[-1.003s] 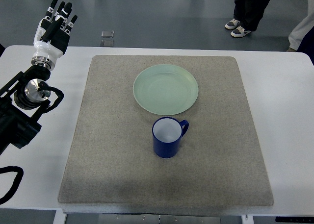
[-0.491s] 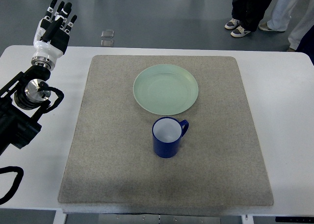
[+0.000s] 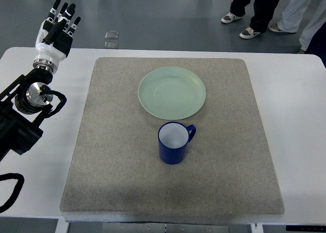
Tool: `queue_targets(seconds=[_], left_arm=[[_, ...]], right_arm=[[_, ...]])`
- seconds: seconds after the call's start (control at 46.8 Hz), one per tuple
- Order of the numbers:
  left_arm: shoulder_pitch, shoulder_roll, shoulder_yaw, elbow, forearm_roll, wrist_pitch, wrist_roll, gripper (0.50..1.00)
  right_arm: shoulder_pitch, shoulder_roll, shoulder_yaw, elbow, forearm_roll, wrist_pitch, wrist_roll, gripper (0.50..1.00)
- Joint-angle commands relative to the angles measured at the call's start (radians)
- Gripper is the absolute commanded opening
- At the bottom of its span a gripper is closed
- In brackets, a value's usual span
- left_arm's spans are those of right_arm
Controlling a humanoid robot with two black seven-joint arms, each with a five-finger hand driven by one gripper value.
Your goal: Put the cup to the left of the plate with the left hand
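Nothing on the worktop (image 3: 300, 115) has shifted since the earlier frames; only the people standing on the floor beyond its far edge have stepped along, their shoes (image 3: 249, 32) and trouser legs now sitting a little differently at the top right.

At the far left, the left hand (image 3: 55, 30) is raised over the worktop's far left corner, its arm coming in from the left edge with black cabling looped beside the wrist joint. Its fingers (image 3: 63, 14) are stretched out straight and spread apart, pointing away from the robot, and they hold nothing. The hand is well apart from the cup and the plate.

A grey felt mat (image 3: 102, 156) covers most of the white worktop. On the mat's far half, about in the middle, lies the pale green plate (image 3: 172, 92), with nothing on it. Just nearer the robot than the plate stands the blue cup (image 3: 174, 142), upright, white inside, its handle turned to the right and slightly toward the plate. Cup and plate lie near each other but do not touch. The cup is on the near side of the plate, not on its left.
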State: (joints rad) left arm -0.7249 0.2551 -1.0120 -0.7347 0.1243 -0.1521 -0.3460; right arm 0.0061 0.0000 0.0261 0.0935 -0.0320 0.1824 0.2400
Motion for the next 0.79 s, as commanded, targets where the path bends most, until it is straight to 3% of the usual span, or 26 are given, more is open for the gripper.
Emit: queue_targets(seconds=[0.0, 0.363, 0.768], left_arm=[[-0.008, 0.007, 0.099, -0.005, -0.002, -0.001, 0.001, 0.996], [-0.007, 0.098, 0.277, -0.115, 0.000, -0.056, 0.001, 0.996], [-0.013, 0.251, 0.429, -0.212, 0.023, -0.231, 0.001, 0.996]], right_arm=[[0.000, 0.000, 0.000, 0.000, 0.000, 0.000, -0.001, 0.932], [0.000, 0.000, 0.000, 0.000, 0.000, 0.000, -0.001, 0.932], [0.000, 0.000, 0.000, 0.000, 0.001, 0.000, 0.001, 0.932]])
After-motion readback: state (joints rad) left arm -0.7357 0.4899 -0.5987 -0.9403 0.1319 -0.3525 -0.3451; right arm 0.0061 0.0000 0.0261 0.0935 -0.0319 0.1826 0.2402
